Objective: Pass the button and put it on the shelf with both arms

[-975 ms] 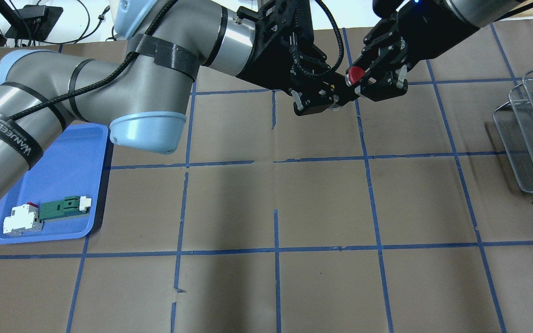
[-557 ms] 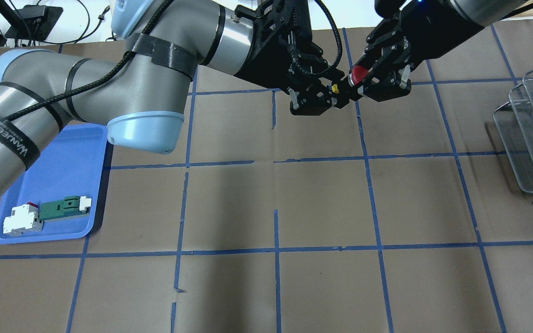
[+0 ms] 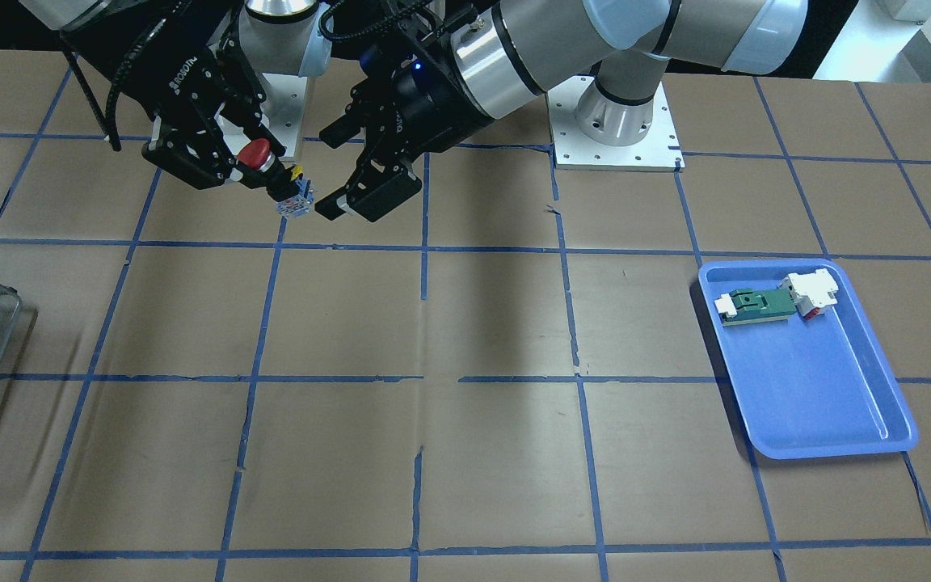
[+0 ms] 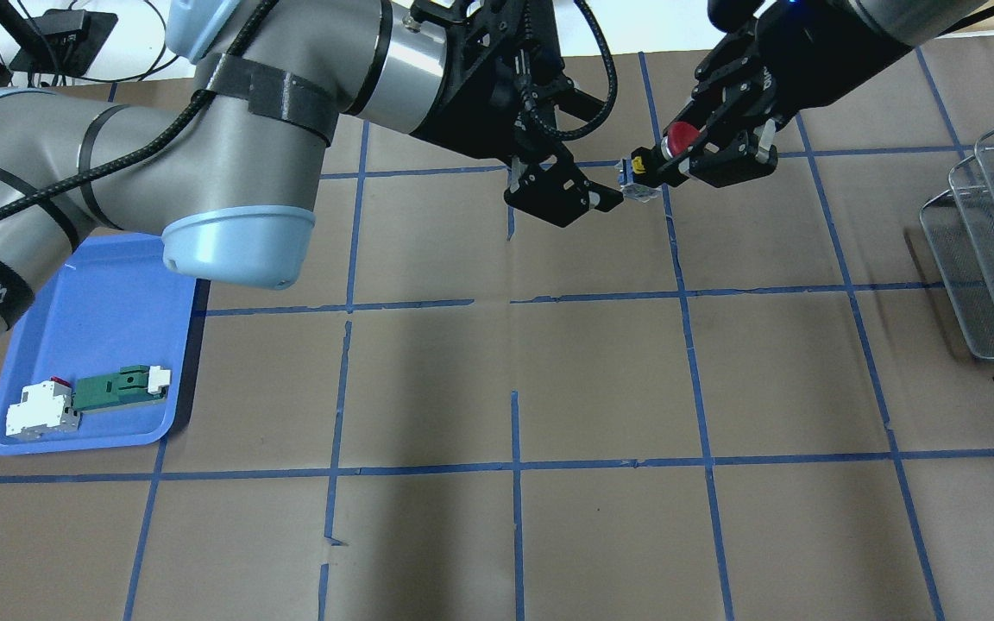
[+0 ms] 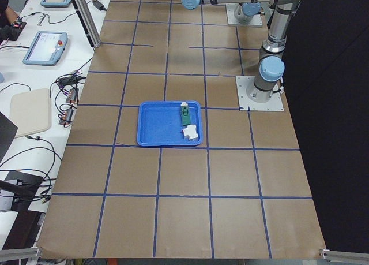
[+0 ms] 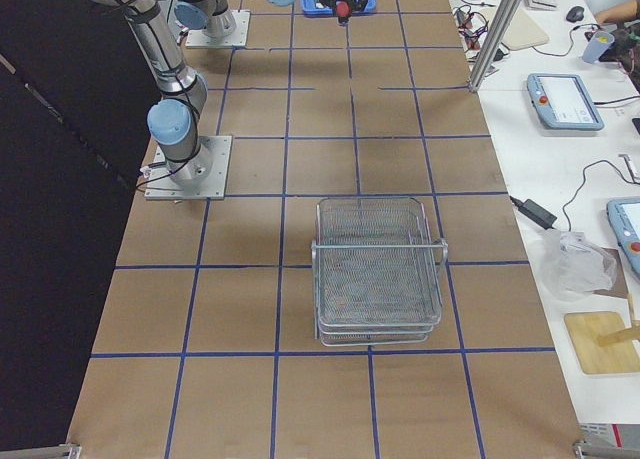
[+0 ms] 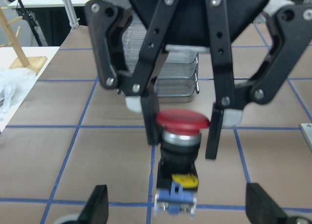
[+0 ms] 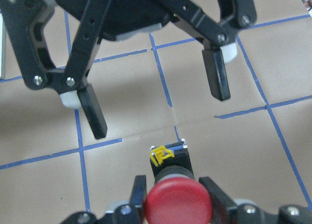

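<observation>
- While the right gripper (image 7: 183,131) clamps the button (image 4: 659,153) at upper right, the left gripper (image 8: 156,99) gapes wide and empty, so the handover looks done.
- Placing on the shelf (image 4: 993,250) is left.

Two arms (image 4: 290,60) (image 4: 894,17), one button (image 4: 680,136), one shelf (image 6: 378,279), one blue tray (image 4: 109,302), two small parts (image 4: 117,388) (image 4: 40,411).

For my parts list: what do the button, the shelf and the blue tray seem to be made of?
The button: smooth red cap and matte black body, probably plastic, with a shiny, metal-looking ring under the cap. The shelf: bare silvery wire mesh, likely steel. The blue tray: smooth, slightly shiny, probably moulded plastic.
</observation>
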{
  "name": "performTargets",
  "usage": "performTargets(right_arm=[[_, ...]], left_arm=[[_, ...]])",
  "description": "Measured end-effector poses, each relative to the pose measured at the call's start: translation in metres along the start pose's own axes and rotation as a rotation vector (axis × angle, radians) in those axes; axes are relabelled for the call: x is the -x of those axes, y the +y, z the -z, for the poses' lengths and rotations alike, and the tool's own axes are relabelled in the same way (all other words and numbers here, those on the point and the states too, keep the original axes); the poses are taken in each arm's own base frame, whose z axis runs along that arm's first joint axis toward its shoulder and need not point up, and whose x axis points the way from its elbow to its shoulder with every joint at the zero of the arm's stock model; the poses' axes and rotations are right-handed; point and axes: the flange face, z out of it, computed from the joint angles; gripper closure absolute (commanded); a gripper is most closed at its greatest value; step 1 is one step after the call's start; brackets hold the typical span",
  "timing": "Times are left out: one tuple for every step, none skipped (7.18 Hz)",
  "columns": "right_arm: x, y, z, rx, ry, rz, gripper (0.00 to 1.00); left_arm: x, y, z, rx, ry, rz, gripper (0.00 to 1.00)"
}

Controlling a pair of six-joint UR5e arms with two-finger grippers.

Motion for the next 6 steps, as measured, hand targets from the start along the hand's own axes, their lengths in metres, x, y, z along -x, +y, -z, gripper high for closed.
performTargets(right_arm=[[-0.017,0.035,0.011,0.093,0.04,-0.056,1.0],[-0.042,0.088,0.029,0.196,0.09,-0.144,1.0],[-0.07,0.15,0.046,0.299,0.142,-0.219,1.0],[-0.097,0.205,0.055,0.384,0.184,-0.25,1.0],[-0.123,0.258,0.058,0.439,0.212,-0.282,1.0],[-0.143,0.308,0.058,0.465,0.234,-0.318,1.0]], left_arm=[[0.002,0.014,0.007,0.083,-0.022,0.045,0.0],[0.002,0.026,0.014,0.178,-0.03,0.105,0.0],[0.0,0.037,0.021,0.259,-0.027,0.167,0.0],[-0.003,0.047,0.028,0.342,-0.024,0.25,0.0],[-0.008,0.054,0.038,0.425,-0.038,0.352,0.0],[-0.017,0.056,0.049,0.498,-0.062,0.442,0.0]])
